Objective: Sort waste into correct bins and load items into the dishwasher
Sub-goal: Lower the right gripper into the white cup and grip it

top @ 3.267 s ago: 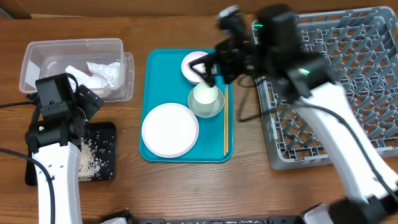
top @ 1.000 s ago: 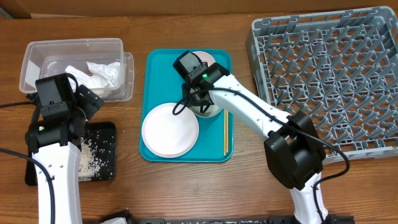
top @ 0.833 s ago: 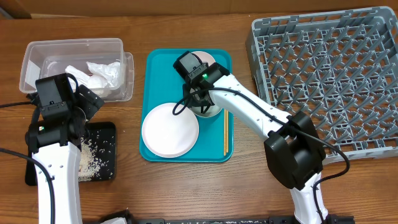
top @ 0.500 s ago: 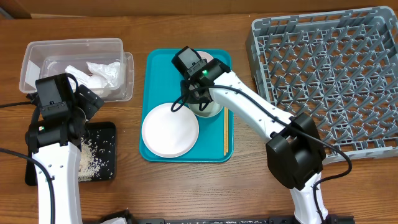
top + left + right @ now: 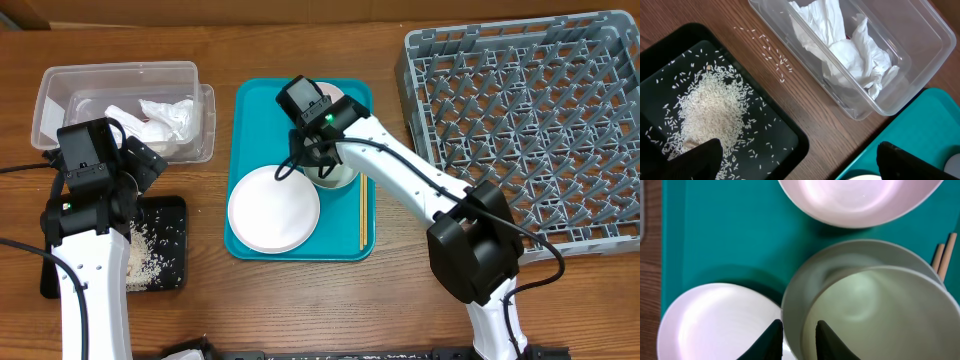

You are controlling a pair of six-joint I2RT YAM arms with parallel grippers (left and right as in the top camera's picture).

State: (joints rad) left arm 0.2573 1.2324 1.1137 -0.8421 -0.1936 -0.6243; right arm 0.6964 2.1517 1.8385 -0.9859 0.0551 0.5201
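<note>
Right gripper [image 5: 799, 326]: fingers straddle the adjoining rims of the grey bowl [image 5: 840, 260] and the small white cup [image 5: 880, 315] nested inside it, lower right of frame, on the teal tray [image 5: 725, 230]. Clamping cannot be confirmed. Left gripper [image 5: 797, 147]: released, spread wide beside the black tray [image 5: 660, 60].

White cup [image 5: 880, 320] — lower part off-frame

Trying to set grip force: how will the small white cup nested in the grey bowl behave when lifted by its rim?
The cup looks glossy, so it is probably rigid, light and slippery in the jaws. It sits off-centre inside the grey bowl, so it may tilt or scrape when pulled. The right gripper seems to straddle both rims, so the bowl might lift too.
</note>
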